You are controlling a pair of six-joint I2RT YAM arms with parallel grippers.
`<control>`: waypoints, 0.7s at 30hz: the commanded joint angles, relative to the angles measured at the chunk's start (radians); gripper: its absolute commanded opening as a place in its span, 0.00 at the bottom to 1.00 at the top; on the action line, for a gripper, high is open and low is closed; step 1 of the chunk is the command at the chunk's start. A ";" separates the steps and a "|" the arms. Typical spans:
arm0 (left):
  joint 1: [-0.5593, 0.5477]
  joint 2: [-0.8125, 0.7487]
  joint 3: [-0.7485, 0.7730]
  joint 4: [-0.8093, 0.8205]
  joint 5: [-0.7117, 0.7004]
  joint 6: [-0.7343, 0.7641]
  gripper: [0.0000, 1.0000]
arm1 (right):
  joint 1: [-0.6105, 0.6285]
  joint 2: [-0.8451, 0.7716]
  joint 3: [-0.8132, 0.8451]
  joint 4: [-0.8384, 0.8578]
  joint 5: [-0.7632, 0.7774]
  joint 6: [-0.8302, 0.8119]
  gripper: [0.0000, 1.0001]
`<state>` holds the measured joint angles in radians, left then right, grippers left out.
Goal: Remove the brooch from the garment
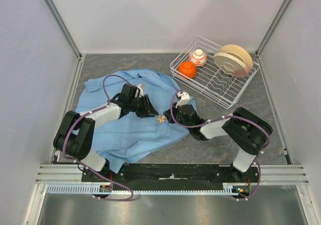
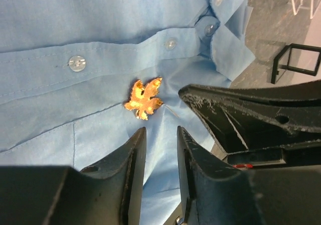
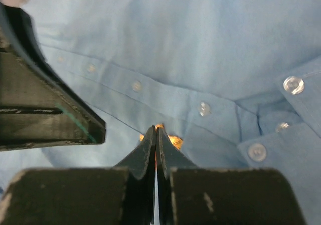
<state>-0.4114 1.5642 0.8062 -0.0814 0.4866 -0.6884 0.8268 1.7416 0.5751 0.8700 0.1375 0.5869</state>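
Note:
The garment [image 1: 125,125] is a light blue button-up shirt spread on the table under both arms. The brooch [image 1: 161,119], a small orange leaf-shaped pin, sits on it below the button placket. It is clear in the left wrist view [image 2: 144,98]. My left gripper [image 1: 150,109] is just left of the brooch, jaws a narrow gap apart [image 2: 161,131], with only fabric showing between them. My right gripper [image 1: 173,118] is shut, its tip [image 2: 183,91] just right of the brooch and apart from it. In the right wrist view its tips [image 3: 155,130] hide most of the brooch [image 3: 174,142].
A white wire dish rack [image 1: 176,75] stands at the back right with an orange bowl [image 1: 187,69], a white and red bowl [image 1: 198,57] and beige plates [image 1: 233,59]. White walls enclose the table on three sides.

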 commanded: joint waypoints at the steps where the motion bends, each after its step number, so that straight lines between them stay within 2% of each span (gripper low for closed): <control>1: -0.015 -0.004 0.047 -0.049 -0.063 0.061 0.37 | 0.000 -0.080 0.168 -0.403 0.096 0.045 0.03; 3: -0.015 -0.012 0.018 -0.028 -0.083 0.037 0.33 | 0.001 -0.089 0.218 -0.548 0.080 0.019 0.09; 4: -0.015 -0.032 0.002 -0.012 -0.086 0.026 0.33 | 0.003 -0.096 0.235 -0.566 0.064 -0.005 0.13; 5: -0.015 -0.039 -0.025 0.008 -0.088 0.015 0.33 | 0.005 -0.108 0.241 -0.584 0.059 -0.025 0.21; 7: -0.015 -0.056 -0.047 0.038 -0.088 -0.014 0.33 | 0.011 -0.135 0.256 -0.657 0.045 -0.111 0.28; 8: -0.015 -0.062 -0.064 0.048 -0.085 -0.022 0.32 | 0.011 -0.139 0.265 -0.681 0.037 -0.139 0.40; 9: -0.015 -0.067 -0.073 0.064 -0.091 -0.039 0.31 | 0.011 -0.128 0.281 -0.739 -0.001 -0.210 0.43; 12: -0.015 -0.133 -0.137 0.078 -0.138 -0.086 0.25 | 0.024 -0.076 0.383 -0.897 -0.013 -0.295 0.45; 13: -0.015 -0.159 -0.162 0.135 -0.158 -0.103 0.24 | 0.029 -0.067 0.422 -0.922 -0.009 -0.303 0.45; 17: -0.015 -0.298 -0.283 0.173 -0.223 -0.154 0.25 | 0.052 -0.030 0.500 -1.005 -0.006 -0.315 0.45; 21: -0.015 -0.319 -0.314 0.173 -0.195 -0.160 0.25 | 0.074 0.079 0.613 -1.077 -0.015 -0.370 0.46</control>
<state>-0.4232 1.2705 0.5137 0.0204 0.3141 -0.7971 0.8795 1.7325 1.0702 -0.0875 0.1326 0.2993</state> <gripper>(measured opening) 0.245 0.453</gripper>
